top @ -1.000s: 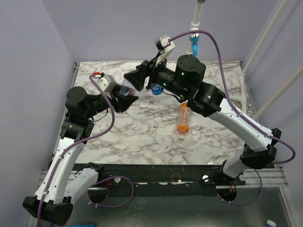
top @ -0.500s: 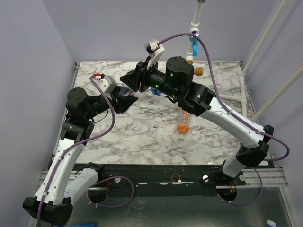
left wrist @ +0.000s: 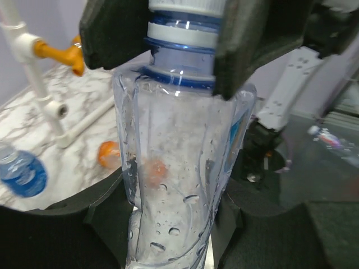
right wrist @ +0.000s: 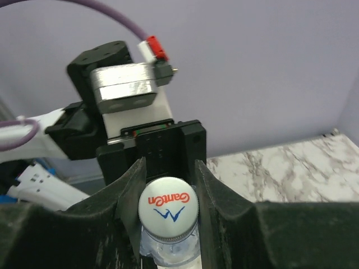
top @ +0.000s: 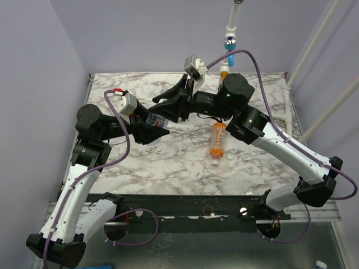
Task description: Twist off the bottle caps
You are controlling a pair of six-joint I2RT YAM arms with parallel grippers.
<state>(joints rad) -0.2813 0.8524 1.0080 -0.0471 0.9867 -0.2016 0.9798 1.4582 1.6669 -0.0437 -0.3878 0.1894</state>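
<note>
My left gripper is shut on the body of a clear bottle with a dark blue label and holds it above the table. In the left wrist view the bottle fills the middle between my left gripper's black fingers. My right gripper is shut on its white cap, which sits on the neck. The cap also shows at the top of the left wrist view. An orange bottle lies on the table with a loose white cap beside it.
A white pipe with blue and orange fittings stands at the back edge and also shows in the left wrist view. A small blue-labelled bottle lies on the marble table. Purple walls close in the left and back.
My right arm has swung to the right and its wrist has turned while staying at the bottle's cap. My left gripper has shifted the bottle slightly right and nearer.
</note>
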